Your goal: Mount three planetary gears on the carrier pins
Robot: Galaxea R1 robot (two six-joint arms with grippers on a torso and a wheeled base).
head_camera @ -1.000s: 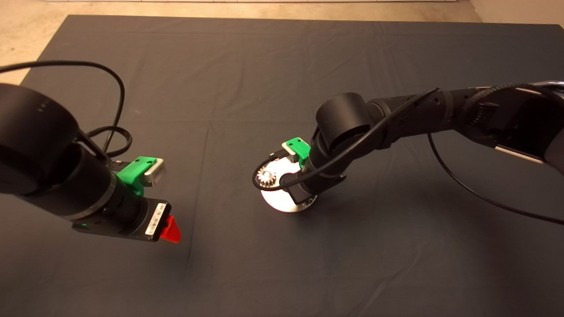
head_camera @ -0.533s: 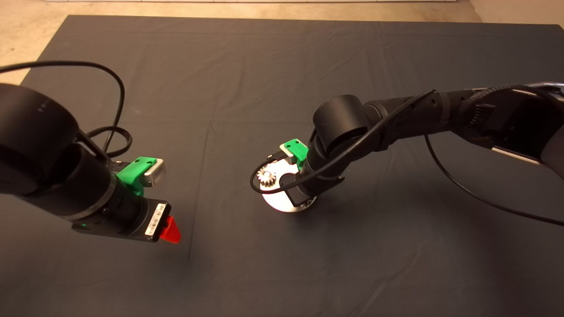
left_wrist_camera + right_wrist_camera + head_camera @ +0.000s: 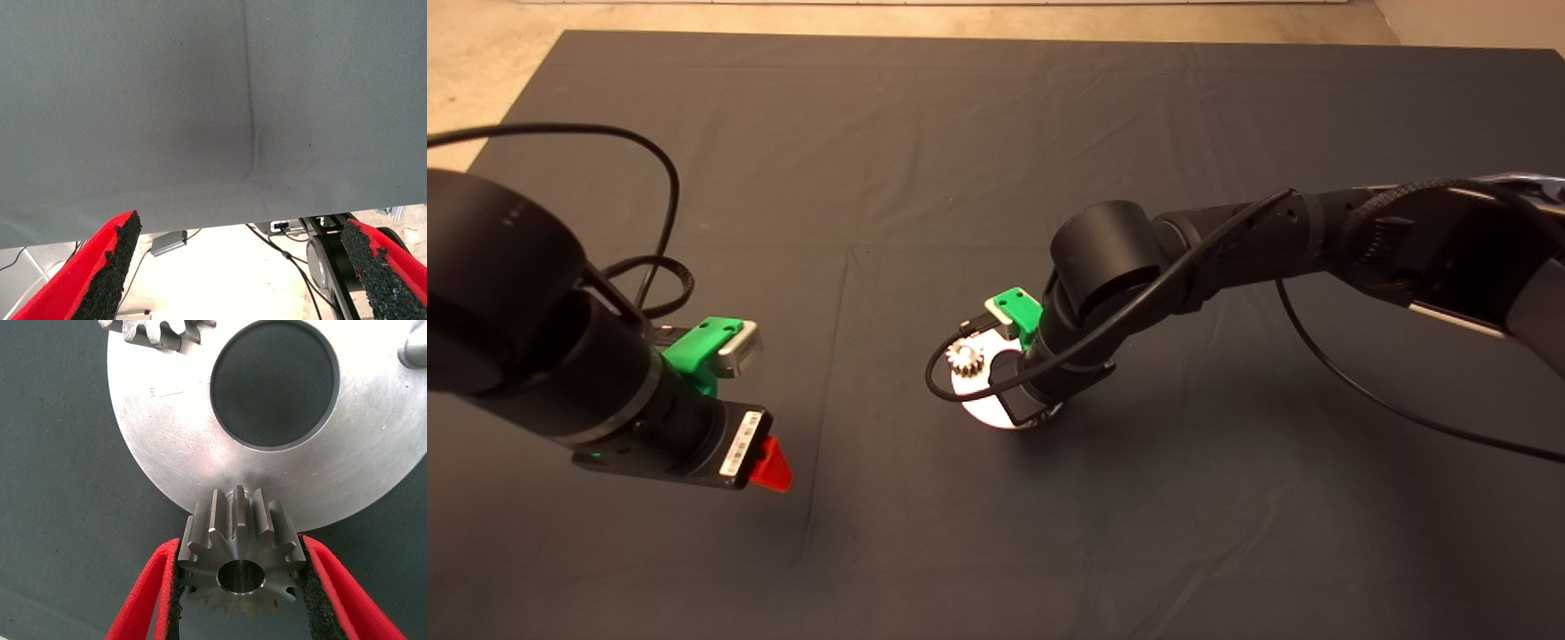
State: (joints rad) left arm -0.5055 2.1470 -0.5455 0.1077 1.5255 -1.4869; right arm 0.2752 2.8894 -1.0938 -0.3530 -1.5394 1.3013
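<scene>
The left end effector point(image 3: 769, 464) hangs idle over the dark-matted counter point(image 3: 925, 151), fingers spread wide and empty. The right end effector point(image 3: 240, 587) pinches a small grey toothed metal gear point(image 3: 239, 560) above the edge of the flat round silver plate point(image 3: 173, 453), where one gear point(image 3: 965, 358) already sits. The second installation seems underway; next it must centre the bore over a free silver peg point(image 3: 413, 350).

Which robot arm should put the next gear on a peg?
The right: its gripper already holds a gear at the round plate. The left gripper hangs open and empty, away from the plate.

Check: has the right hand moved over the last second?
Yes. The right hand, shut on a gear, drifted toward the mat's left and far side, carrier plate staying put.
</scene>
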